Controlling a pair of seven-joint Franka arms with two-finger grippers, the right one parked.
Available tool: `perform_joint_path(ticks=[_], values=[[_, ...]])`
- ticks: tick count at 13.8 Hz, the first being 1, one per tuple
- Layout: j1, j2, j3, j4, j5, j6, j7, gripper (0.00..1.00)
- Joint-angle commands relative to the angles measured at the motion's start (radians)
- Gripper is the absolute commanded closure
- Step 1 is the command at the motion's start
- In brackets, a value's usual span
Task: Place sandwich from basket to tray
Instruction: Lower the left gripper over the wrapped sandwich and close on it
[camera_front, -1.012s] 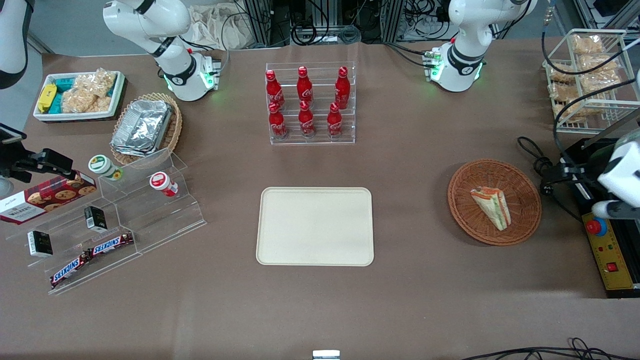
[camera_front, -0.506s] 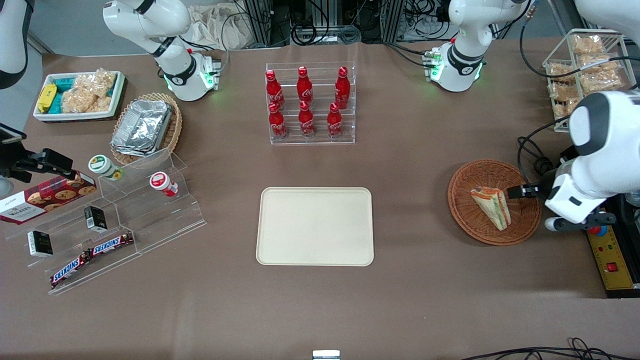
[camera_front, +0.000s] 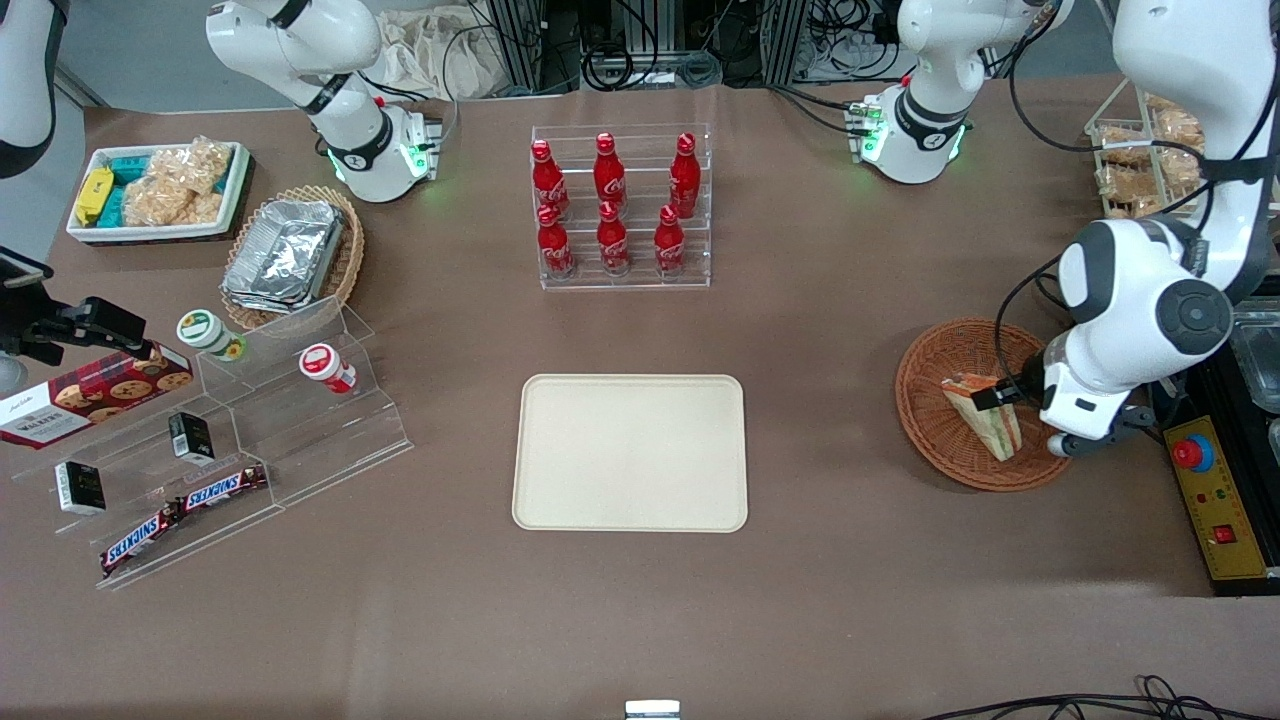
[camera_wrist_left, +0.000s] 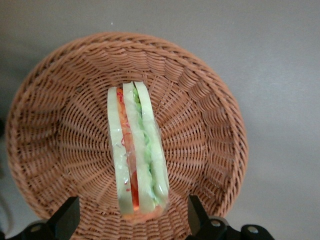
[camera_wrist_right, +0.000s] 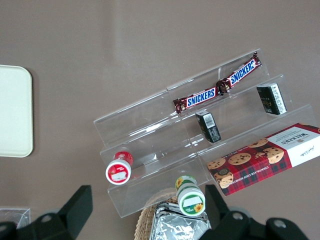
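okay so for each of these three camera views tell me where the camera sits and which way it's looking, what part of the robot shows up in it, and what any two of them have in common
Front view: high, facing the robots, looking down on the table; shows both arms, the gripper over the basket.
Left wrist view: on the working arm's wrist, looking straight down at the sandwich in the basket; open fingertips show.
Right wrist view: on the parked wrist, looking down at the clear stepped stand and a tray corner.
Shared: front and left wrist views both show sandwich and basket.

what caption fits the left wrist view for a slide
Open hand poised above the wrapped sandwich lying in the round wicker basket, fingers straddling it.
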Motion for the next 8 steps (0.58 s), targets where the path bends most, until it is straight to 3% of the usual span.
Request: perform_joint_path(ticks=[1, 3, 4, 8], values=[[0.030, 0.029, -0.007, -0.038, 0.003, 0.093, -0.026, 0.04], [0.030, 0.057, -0.007, -0.036, 0.003, 0.125, -0.029, 0.09], [0.031, 0.063, -0.007, -0.036, 0.003, 0.130, -0.032, 0.20], [0.024, 0.065, -0.008, -0.006, 0.006, 0.070, -0.031, 0.82]])
